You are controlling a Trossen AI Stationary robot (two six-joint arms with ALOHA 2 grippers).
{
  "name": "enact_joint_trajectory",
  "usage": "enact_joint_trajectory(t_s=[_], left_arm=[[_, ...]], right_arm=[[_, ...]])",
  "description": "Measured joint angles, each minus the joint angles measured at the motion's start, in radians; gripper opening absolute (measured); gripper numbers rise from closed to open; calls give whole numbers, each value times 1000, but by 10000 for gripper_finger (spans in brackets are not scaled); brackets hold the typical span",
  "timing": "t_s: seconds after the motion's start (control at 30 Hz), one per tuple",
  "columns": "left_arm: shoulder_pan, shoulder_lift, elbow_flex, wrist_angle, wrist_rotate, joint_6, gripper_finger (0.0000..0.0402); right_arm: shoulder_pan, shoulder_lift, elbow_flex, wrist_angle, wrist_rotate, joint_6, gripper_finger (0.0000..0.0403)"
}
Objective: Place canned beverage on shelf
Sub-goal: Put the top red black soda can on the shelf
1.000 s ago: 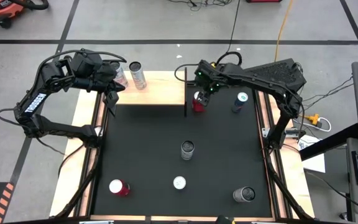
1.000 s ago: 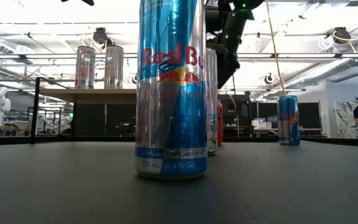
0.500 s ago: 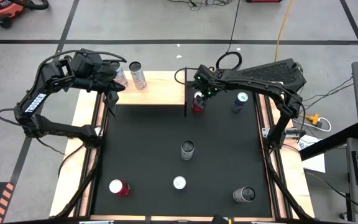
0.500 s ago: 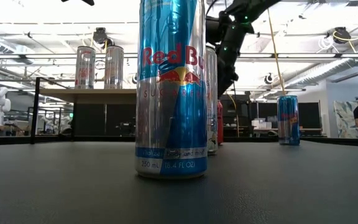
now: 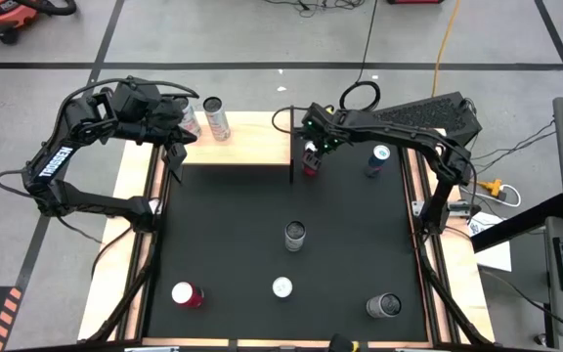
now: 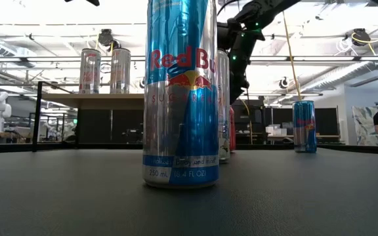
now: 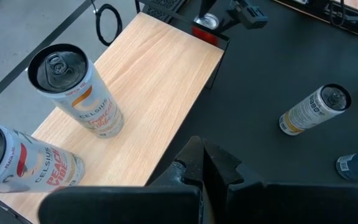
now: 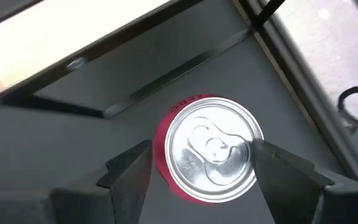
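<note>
The right gripper (image 8: 201, 168) is hanging directly above the red aluminium can with a silver pull-tab lid (image 8: 209, 148), its two dark fingers (image 8: 129, 171) standing apart on either side of the rim and not yet touching the can, so I judge it is lining up a top-down grasp. That can (image 5: 310, 162) is standing upright on the black mat-covered desk (image 5: 262, 215), just beside the right end of the light unfinished wooden shelf on thin dark legs (image 5: 252, 142), so only a short carry is needed once it is gripped and lifted above the shelf top. Two tall silver cans with printed labels (image 7: 79, 93) are already standing upright near the left end of the shelf, leaving the right half of the board bare (plenty of room for the red can, by the look of it). The left gripper (image 7: 204, 165) is waiting with its fingers pressed together over the left end of the shelf, near those two cans and holding nothing, presumably parked clear of the right arm. Other cans are standing scattered on the desk well apart from the shelf, among them a blue and silver slim can (image 6: 179, 92) at the near side.
</note>
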Motion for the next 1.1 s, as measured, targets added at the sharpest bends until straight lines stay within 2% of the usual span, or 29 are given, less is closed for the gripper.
enact_joint_trajectory(t_s=[0.4,0.57,1.1], left_arm=[[0,0,0,0,0,5,1],[0,0,0,0,0,5,1],[0,0,0,0,0,5,1]], right_arm=[[-4,2,-2,-1,9,12,259],[-4,0,-1,-26,-47,16,259],[5,2,-2,-14,-44,21,259]])
